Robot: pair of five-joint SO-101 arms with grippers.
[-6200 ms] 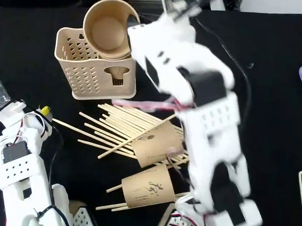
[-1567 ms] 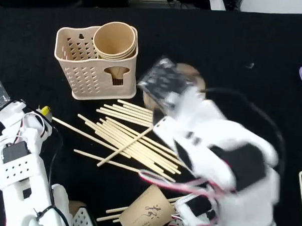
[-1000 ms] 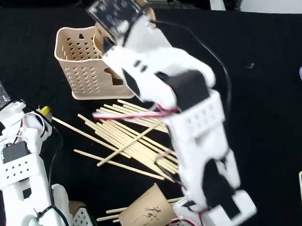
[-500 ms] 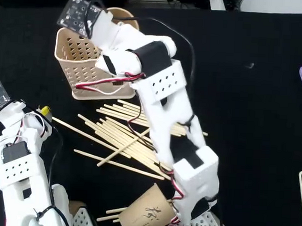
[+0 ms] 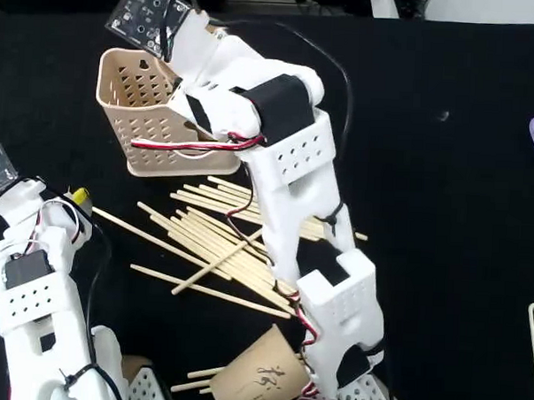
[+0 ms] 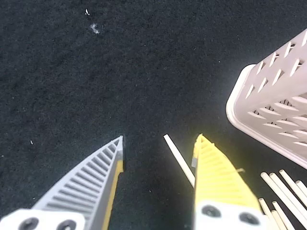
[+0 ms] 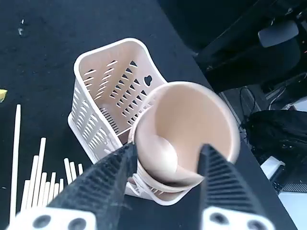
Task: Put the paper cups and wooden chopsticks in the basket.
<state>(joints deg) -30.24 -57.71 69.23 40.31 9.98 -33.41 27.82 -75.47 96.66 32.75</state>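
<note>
Right end effector [image 7: 168,149] around paper cup [image 7: 192,115]

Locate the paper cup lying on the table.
In the high view, the paper cup lies on its side near the table's front edge, just below the pile of chopsticks and beside the base of the right arm.

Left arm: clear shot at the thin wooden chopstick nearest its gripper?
Likely yes: the end of that thin wooden chopstick lies between the fingers of the open left gripper, with nothing on top.
</note>
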